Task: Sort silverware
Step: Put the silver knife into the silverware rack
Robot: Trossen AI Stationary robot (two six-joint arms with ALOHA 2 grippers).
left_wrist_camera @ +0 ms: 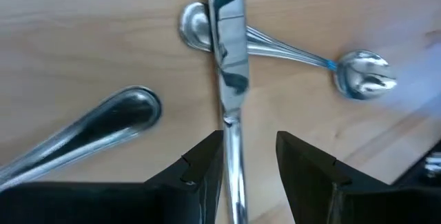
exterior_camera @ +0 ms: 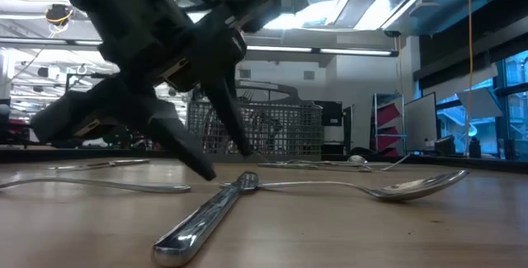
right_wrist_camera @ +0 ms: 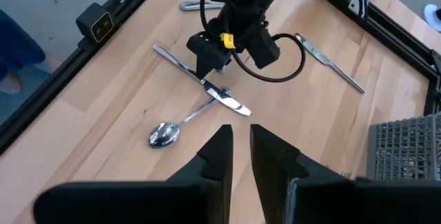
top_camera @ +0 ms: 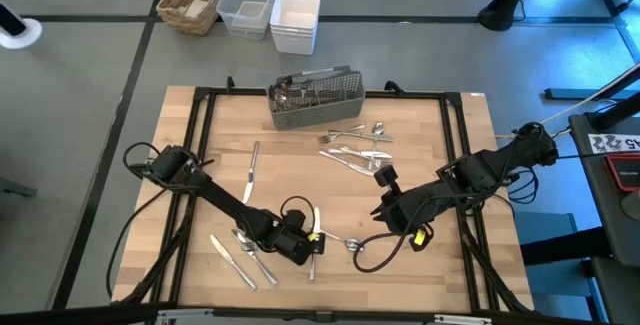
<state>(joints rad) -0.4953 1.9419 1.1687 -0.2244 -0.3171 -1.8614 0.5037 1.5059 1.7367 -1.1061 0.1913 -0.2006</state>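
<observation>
- left gripper is down at the near-centre of the table, fingers part open and straddling the table knife. nothing is held yet; the pads look close to the metal but contact can't be confirmed.
- the knife lies flat on the wood and crosses over the handle of a spoon. closing here could drag or flip the spoon along with it, since the two are touching at the crossing.
- thin flat knife on a hard table: fingertips may skate over it or pinch only one edge, so it could pivot or drop on lift.
- the grip point looks to be off the knife's middle, toward one end, so it could hang tilted and swing once lifted.
- a second handle lies just beside the left fingers; a sideways correction could knock it.
- right gripper hovers mid-table, fingers nearly together with a narrow gap, holding nothing. it points toward the left arm's work spot, so a move by either arm risks a clash.
- rest of the silverware: loose cluster near the mesh caddy, more pieces at the near left. the carry to the caddy passes over the cluster.
</observation>
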